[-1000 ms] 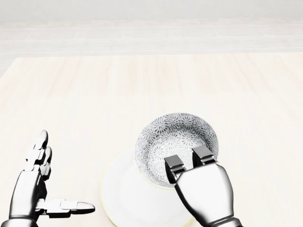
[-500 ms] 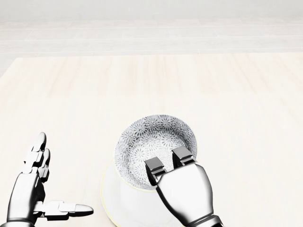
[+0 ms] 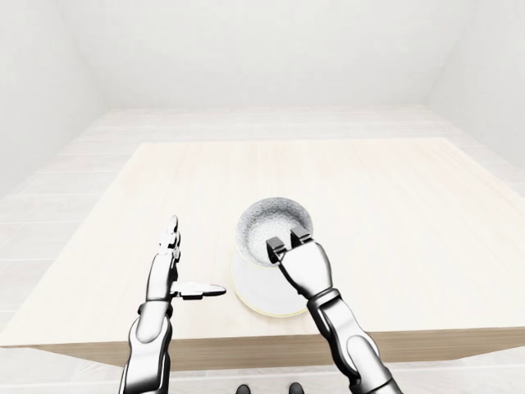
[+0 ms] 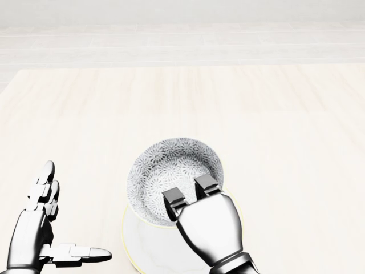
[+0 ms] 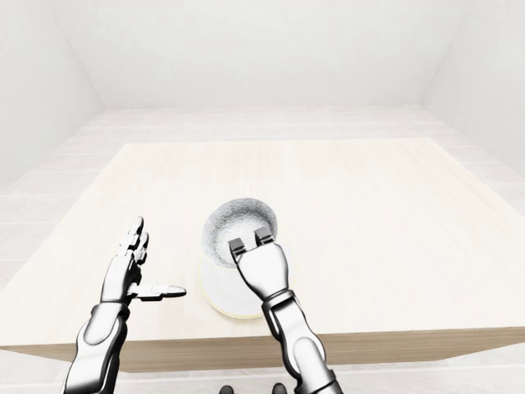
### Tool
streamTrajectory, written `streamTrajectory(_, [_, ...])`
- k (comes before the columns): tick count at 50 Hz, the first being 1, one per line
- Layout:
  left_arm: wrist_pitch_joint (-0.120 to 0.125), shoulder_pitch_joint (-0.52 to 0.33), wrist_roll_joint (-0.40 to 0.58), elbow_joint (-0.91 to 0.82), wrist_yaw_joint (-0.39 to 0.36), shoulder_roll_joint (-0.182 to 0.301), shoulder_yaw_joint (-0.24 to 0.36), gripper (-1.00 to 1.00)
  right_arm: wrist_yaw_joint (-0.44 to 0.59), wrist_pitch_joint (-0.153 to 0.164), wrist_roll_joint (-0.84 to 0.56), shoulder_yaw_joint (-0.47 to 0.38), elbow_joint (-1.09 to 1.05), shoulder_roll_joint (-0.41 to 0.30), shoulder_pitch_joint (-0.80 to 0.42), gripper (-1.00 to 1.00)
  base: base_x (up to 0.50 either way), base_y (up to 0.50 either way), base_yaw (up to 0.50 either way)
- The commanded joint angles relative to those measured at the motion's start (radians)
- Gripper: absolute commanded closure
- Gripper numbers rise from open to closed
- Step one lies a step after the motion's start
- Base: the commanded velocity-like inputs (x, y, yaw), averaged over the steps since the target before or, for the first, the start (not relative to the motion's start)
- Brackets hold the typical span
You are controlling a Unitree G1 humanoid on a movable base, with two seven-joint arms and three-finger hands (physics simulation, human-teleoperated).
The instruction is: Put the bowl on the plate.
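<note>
A patterned grey-and-white bowl (image 4: 171, 171) hangs over the white plate (image 4: 142, 242) near the table's bottom edge in the head view. My right hand (image 4: 191, 197) grips the bowl's near rim, two fingers hooked inside it, shut on the bowl. The bowl covers the far part of the plate; the plate's near part and a strip at the right show. Whether the bowl touches the plate cannot be told. My left hand (image 4: 48, 228) stands open to the left of the plate, fingers up and thumb pointing right, holding nothing.
The pale wooden table (image 3: 369, 189) stretches wide above and to the right of the bowl. Its near edge (image 3: 426, 336) runs just below the plate. A light tiled floor (image 3: 271, 119) lies beyond the table.
My right hand has carried the bowl leftward, so that it now stands over the plate's middle. The left hand has stayed nearly still.
</note>
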Motion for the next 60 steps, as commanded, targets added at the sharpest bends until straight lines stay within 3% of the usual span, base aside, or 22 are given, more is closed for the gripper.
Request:
streamTrajectory(1, [0.009,0.000,0.000,-0.010,-0.001,-0.001,0.001,-1.00,-0.049,0.000,-0.010,0.008,0.022,0.004,-0.006,1.00,0.00,0.00,0.00])
streamTrajectory(8, [0.018,-0.008,0.000,-0.013,0.000,0.001,0.004,-1.00,-0.045,0.000,-0.008,0.015,0.010,-0.004,0.015,1.00,0.00,0.00,0.00])
streamTrajectory(34, [-0.003,-0.002,0.003,0.008,0.004,0.002,-0.006,-1.00,-0.095,0.000,0.005,0.025,0.035,-0.026,0.068,1.00,0.00,0.00,0.00])
streamTrajectory(60, [0.003,-0.004,0.009,0.003,0.002,0.001,-0.004,-1.00,-0.145,0.000,0.017,0.028,0.101,-0.032,0.071,1.00,0.00,0.00,0.00])
